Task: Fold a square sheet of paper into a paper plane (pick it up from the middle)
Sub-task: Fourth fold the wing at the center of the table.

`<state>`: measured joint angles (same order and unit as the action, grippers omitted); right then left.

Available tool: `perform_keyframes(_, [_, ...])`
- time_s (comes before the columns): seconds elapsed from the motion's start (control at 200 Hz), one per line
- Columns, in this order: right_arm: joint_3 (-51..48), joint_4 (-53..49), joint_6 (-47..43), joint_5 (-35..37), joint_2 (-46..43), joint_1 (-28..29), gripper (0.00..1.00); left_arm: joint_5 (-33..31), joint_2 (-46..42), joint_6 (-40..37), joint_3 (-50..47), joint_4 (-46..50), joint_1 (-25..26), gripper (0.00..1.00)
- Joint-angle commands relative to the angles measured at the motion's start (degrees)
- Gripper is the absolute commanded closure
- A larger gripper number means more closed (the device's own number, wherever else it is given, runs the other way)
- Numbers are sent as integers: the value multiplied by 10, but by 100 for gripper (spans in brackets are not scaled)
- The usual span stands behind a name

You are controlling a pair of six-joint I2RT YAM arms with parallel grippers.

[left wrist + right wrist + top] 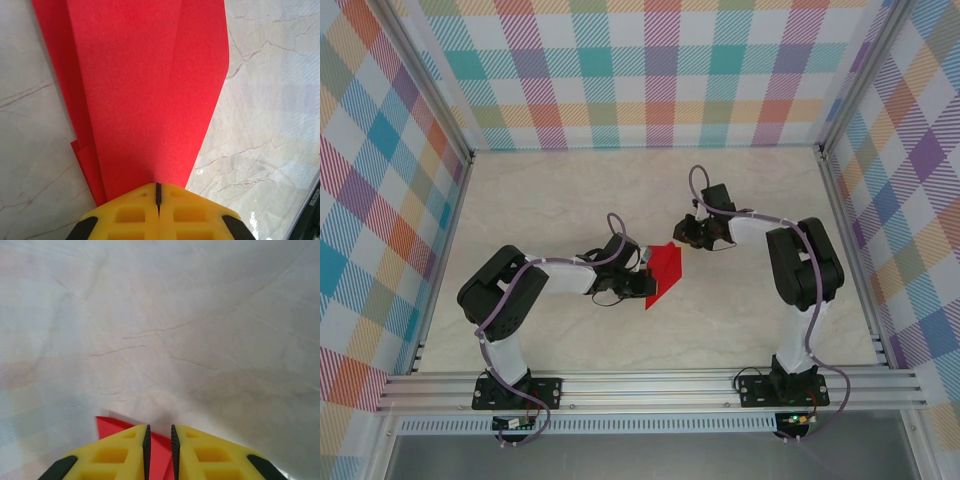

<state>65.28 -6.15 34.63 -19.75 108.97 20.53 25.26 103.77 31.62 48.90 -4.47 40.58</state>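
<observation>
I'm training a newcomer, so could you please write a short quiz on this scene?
1. True or false: the left pincer is shut on the paper.
2. The paper is: A blue, B red, C white?
3. What surface lies beneath the paper?
Key: 1 true; 2 B; 3 the table.

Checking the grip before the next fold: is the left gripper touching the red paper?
Touching. The left wrist view shows the left gripper shut, with the red paper pinched between its yellow jaws and fanning out from them.
</observation>
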Motion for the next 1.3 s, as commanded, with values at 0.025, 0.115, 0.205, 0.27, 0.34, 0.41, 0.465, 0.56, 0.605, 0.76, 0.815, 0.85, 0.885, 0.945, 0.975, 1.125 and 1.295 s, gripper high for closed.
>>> perform_keyframes(0.025, [-33,12,1,-39,-83,-3,78,-49,43,-18,-32,138,2,100])
perform_keyframes(0.115, [-54,33,10,-93,-92,10,80,-46,44,-18,-30,136,1,100])
perform_keyframes(0.205, [-61,24,24,-104,-83,30,89,-43,41,-18,-27,135,2,100])
perform_keyframes(0.27, [-77,39,40,-110,-75,44,92,-46,37,-17,-29,135,2,100])
perform_keyframes(0.34, [-85,42,47,-109,-63,59,93,-49,34,-17,-31,134,2,100])
perform_keyframes(0.41, [-95,57,58,-113,-51,74,93,-50,35,-18,-31,135,2,100])
perform_keyframes(0.465, [-101,66,62,-113,-42,86,94,-50,37,-17,-30,135,2,100])
perform_keyframes(0.56, [-107,74,70,-106,-23,99,94,-47,39,-16,-31,132,2,100])
perform_keyframes(0.605, [-110,74,75,-94,-15,101,94,-46,38,-16,-31,132,2,100])
perform_keyframes(0.76, [-117,62,72,-54,12,102,95,-41,30,-17,-33,129,2,100])
perform_keyframes(0.815, [-120,49,69,-34,20,102,95,-33,27,-15,-35,122,2,100])
perform_keyframes(0.85, [-122,42,68,-22,25,102,95,-28,23,-14,-35,120,2,100])
perform_keyframes(0.885, [-126,39,66,-14,27,102,95,-25,16,-10,-35,116,1,100])
perform_keyframes(0.945, [-135,42,65,-11,30,102,95,-23,1,-2,-34,112,1,100])
perform_keyframes(0.975, [-139,44,65,-10,30,102,95,-20,-8,2,-33,110,0,100])
perform_keyframes(1.125, [-149,51,65,-15,25,102,95,-12,-67,32,-29,90,-5,98])
perform_keyframes(1.295, [-149,59,72,-21,26,102,95,6,-90,91,-32,21,-7,97])
